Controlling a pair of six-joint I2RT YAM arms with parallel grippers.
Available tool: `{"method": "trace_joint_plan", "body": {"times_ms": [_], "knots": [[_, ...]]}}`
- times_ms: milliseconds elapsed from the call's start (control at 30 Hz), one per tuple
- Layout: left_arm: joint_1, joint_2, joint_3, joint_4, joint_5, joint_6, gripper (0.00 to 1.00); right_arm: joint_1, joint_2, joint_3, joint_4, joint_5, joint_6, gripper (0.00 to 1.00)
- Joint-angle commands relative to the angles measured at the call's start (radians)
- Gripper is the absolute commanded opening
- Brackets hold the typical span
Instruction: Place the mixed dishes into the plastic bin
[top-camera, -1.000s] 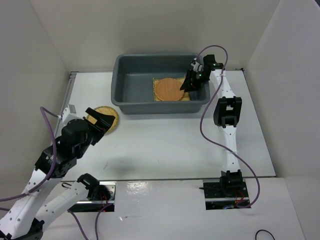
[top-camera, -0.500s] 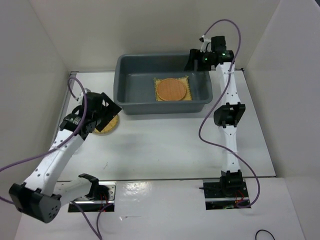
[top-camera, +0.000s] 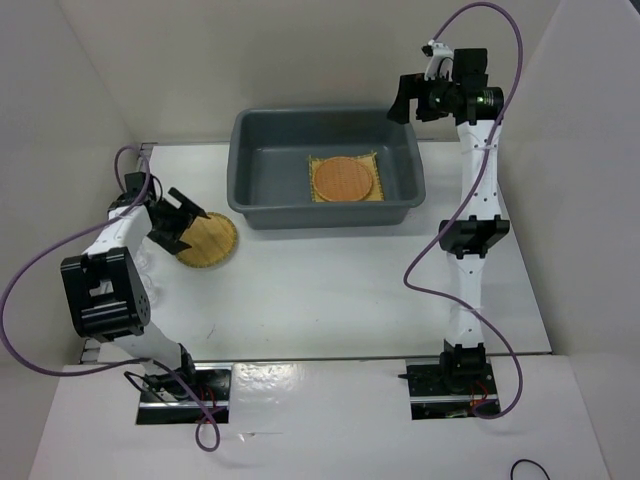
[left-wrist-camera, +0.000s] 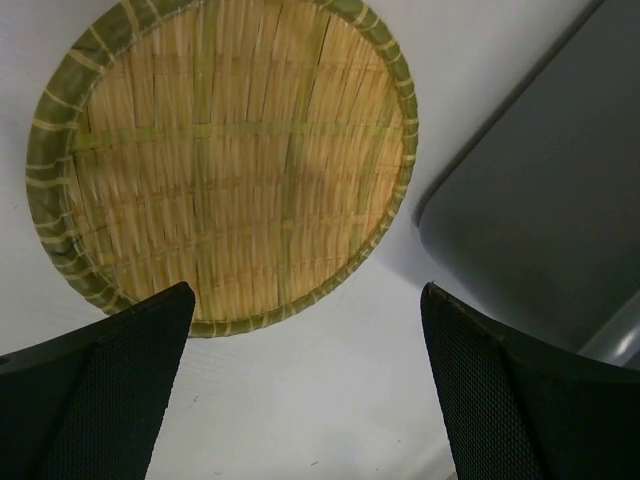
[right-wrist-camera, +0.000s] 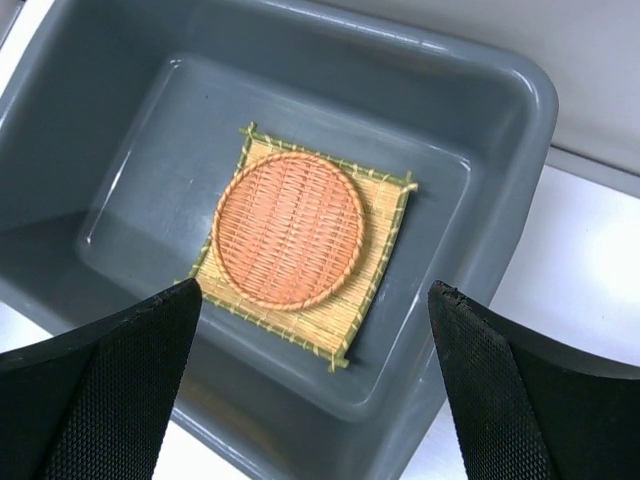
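**Q:** Where do the dishes lie?

**A:** The orange-brown woven disc (right-wrist-camera: 290, 230) rests on the square bamboo mat (right-wrist-camera: 385, 215), and both lie flat on the floor of the plastic bin (top-camera: 255, 130), toward its right half. The yellow-tan woven disc (left-wrist-camera: 225, 165) lies on the table (top-camera: 330, 280), just beside the bin's near-left corner and not yet inside it.

**Q:** How should that disc handle?

**A:** Judged by its thin woven straw and bound green rim, it is light, fairly stiff and rough enough not to slip. It lies flat against the table, so there is little for a finger to get under. The rim is the likely hold: one finger slid beneath the edge and the other on top, or the disc pushed until its edge lifts.

**Q:** Pose of the left arm?

**A:** It is folded out to the table's left side, wrist low. The left gripper (top-camera: 180, 222) is spread wide with nothing in it and sits at the disc's left edge. In the wrist view the disc lies ahead of the fingertips, not between them.

**Q:** And the right arm?

**A:** It is stretched tall, with the right gripper (top-camera: 412, 98) high above the bin's far-right corner. Its fingers are fully apart and empty, and its camera looks down on the stacked pair.
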Motion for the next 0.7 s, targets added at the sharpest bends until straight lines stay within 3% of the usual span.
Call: {"method": "trace_joint_plan", "body": {"times_ms": [0,200,433,667], "knots": [[0.013,0.016,0.024,0.026,0.068,0.091,1.0,-0.007,-0.049,0.019,-0.028,-0.022,-0.021,0.98],[0.04,0.016,-0.052,0.055,0.088,0.134,1.0,-0.007,-0.049,0.019,-0.048,-0.045,-0.03,0.98],[0.014,-0.027,-0.011,-0.075,-0.131,0.176,1.0,-0.018,-0.04,0.019,-0.067,-0.045,-0.041,0.98],[0.014,-0.005,-0.114,-0.011,-0.113,0.14,1.0,-0.027,-0.04,0.019,-0.067,-0.032,-0.041,0.98]]}}
